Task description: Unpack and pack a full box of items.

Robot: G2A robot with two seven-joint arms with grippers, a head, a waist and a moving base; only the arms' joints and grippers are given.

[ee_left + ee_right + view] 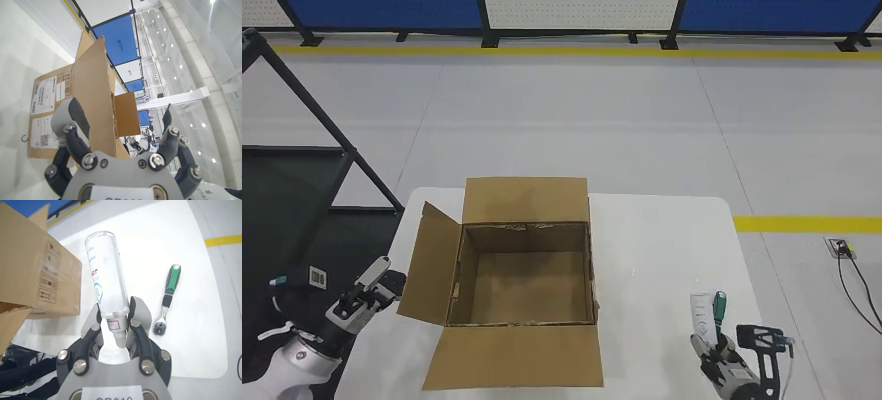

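Cardboard box [525, 200] stands open in the middle of the white counter [662, 260], three flaps folded outward, the right one standing upright and its bare brown floor showing from above. In the left wrist view the box [90, 85] shows white paper labels stuck on its outer wall, with one flap rising upright in front of the camera.

The left pincer [385, 278] hangs at the counter's left edge, just beside the box's left flap. Its fingers are spread wide apart with nothing between them, as the left wrist view shows of the same pincer [122, 111].

The right pincer [712, 350] is at the near right part of the counter, to the right of the box and apart from it. It is clamped on a clear plastic bottle [105, 279] with white contents, the dark pads [132, 306] pressing either side of the shoulder. The narrow nozzle end points back toward the wrist and the flat base points away. The bottle [701, 315] is held clear of the counter [151, 237].

A ratchet wrench [169, 294] lies flat on the counter just beside the bottle, on the side away from the box [37, 275]. Its green and black handle points away from the robot and its shiny round head lies nearer the pincer [116, 311]. From above, the wrench [719, 306] shows as a short green streak next to the bottle.
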